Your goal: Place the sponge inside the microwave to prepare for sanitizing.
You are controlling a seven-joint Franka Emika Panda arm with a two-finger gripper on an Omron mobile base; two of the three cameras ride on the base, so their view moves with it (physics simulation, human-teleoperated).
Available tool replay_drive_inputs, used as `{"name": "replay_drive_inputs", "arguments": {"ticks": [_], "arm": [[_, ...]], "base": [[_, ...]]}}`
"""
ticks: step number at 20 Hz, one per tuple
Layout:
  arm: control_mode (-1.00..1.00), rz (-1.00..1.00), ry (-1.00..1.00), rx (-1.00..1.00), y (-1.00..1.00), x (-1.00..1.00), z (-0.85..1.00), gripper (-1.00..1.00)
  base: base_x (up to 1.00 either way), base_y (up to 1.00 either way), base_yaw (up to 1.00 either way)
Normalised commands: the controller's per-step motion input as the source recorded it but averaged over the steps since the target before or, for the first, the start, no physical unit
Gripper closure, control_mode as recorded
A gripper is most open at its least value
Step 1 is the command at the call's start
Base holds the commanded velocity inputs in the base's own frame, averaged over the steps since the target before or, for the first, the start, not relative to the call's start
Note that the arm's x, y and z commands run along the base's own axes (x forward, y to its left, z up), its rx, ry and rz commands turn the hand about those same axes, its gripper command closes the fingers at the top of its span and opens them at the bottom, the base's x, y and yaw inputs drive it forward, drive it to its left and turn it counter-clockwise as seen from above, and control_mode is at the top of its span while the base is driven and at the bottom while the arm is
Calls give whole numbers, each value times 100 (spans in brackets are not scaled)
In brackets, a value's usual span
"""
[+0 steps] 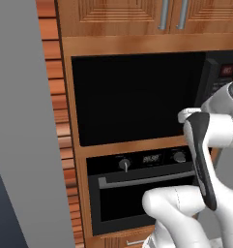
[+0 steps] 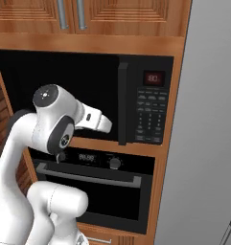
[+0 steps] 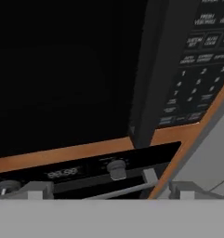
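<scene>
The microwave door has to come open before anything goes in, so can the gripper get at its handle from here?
Probably yes. The microwave door is shut, and its dark vertical handle stands straight ahead of the gripper with nothing between.

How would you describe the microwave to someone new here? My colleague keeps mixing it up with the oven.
Start at the wooden cabinet wall beside the tall grey panel. The microwave is the wide black unit set in the upper opening, directly above the oven. Unlike the oven, which has round knobs and a silver bar handle, it has a dark glass door, a grey button keypad and a small red display on its right.
</scene>
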Motion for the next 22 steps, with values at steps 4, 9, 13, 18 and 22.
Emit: {"name": "replay_drive_inputs", "arguments": {"ticks": [4,9,13,18,22], "arm": [[-100,0,-2,5,-49,2,0,-100],[-100,11,0,4,-54,25,0,-100],[-100,8,-5,0,-36,20,0,-100],[-100,1,-3,0,0,33,0,-100],[-100,0,0,-2,-6,45,0,-100]], "base": [[0,0,0],[0,0,0],[0,0,0],[0,0,0],[0,0,0]]}}
